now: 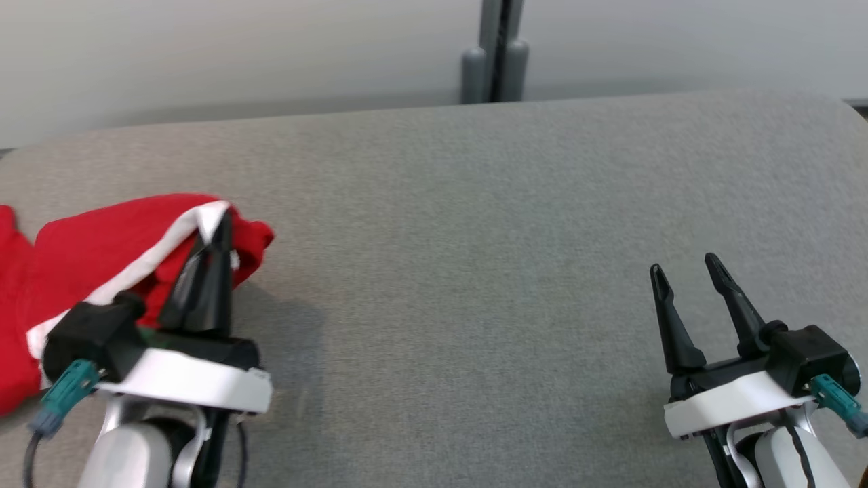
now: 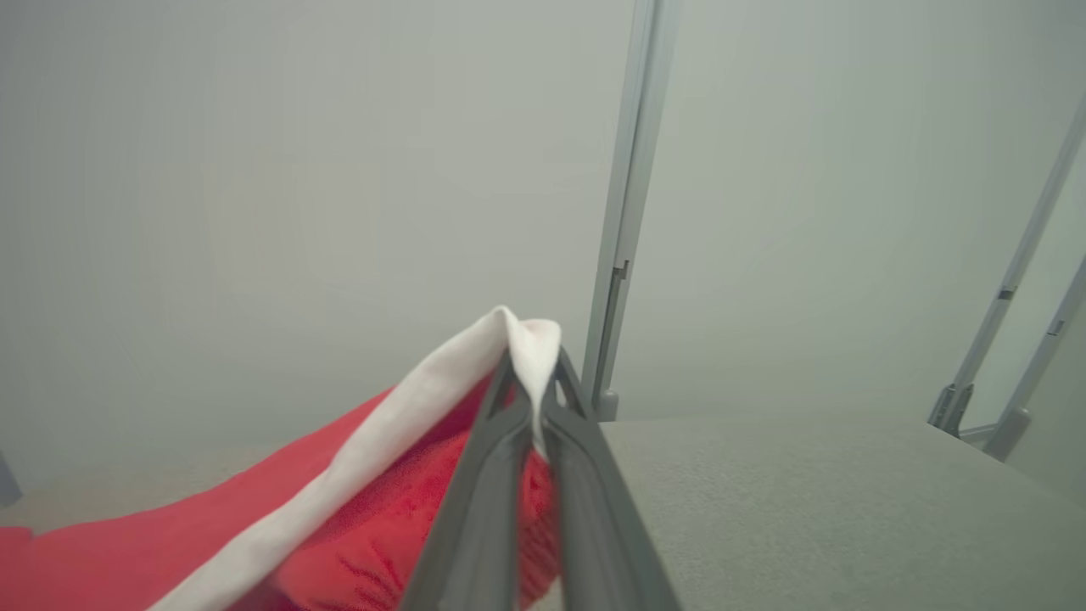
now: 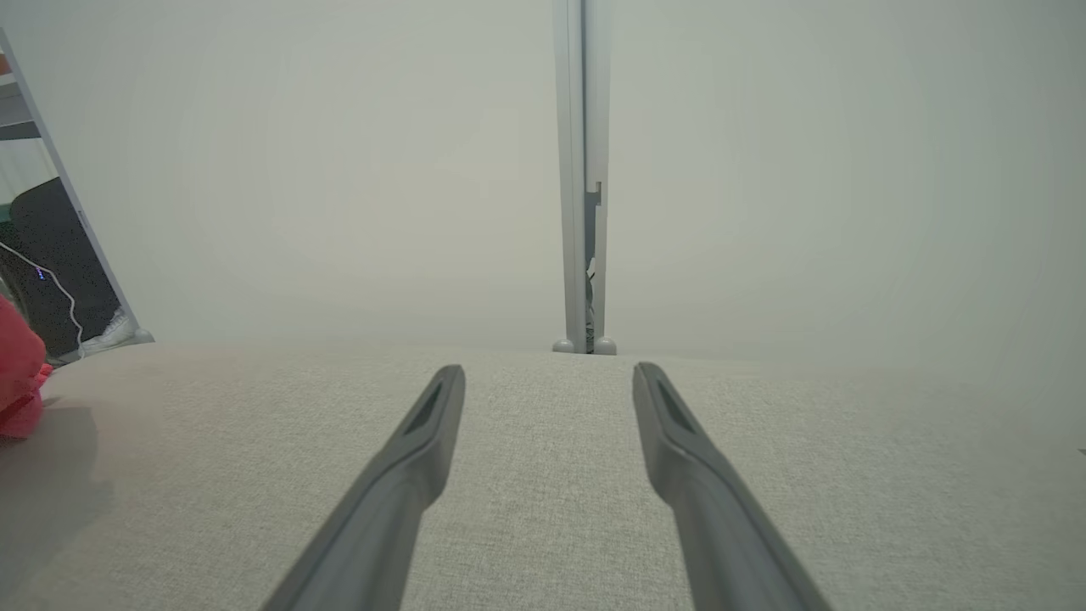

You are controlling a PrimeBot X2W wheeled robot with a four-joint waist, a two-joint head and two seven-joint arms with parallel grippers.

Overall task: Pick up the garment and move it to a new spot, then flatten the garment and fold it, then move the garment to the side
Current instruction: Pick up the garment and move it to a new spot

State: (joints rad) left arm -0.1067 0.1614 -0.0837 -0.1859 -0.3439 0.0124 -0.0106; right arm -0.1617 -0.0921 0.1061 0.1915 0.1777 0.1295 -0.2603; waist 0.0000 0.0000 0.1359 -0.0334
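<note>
The garment (image 1: pixel 88 257) is red with a white band along one edge and lies bunched at the far left of the grey table. My left gripper (image 1: pixel 222 227) is shut on the white band and lifts that edge off the table. In the left wrist view the white band (image 2: pixel 530 344) folds over the closed fingertips of the left gripper (image 2: pixel 533 373), and the red cloth (image 2: pixel 382 526) hangs down to the left. My right gripper (image 1: pixel 681 268) stands open at the lower right, above bare table, with nothing between its fingers (image 3: pixel 424 424). A red edge of the garment (image 3: pixel 17 373) shows at the far left of the right wrist view.
The grey fabric-covered table (image 1: pixel 475 237) stretches wide between the two arms. A pale wall with a grey upright post (image 1: pixel 498 51) stands behind its far edge. More slanted grey posts (image 2: pixel 1018 280) show at the right in the left wrist view.
</note>
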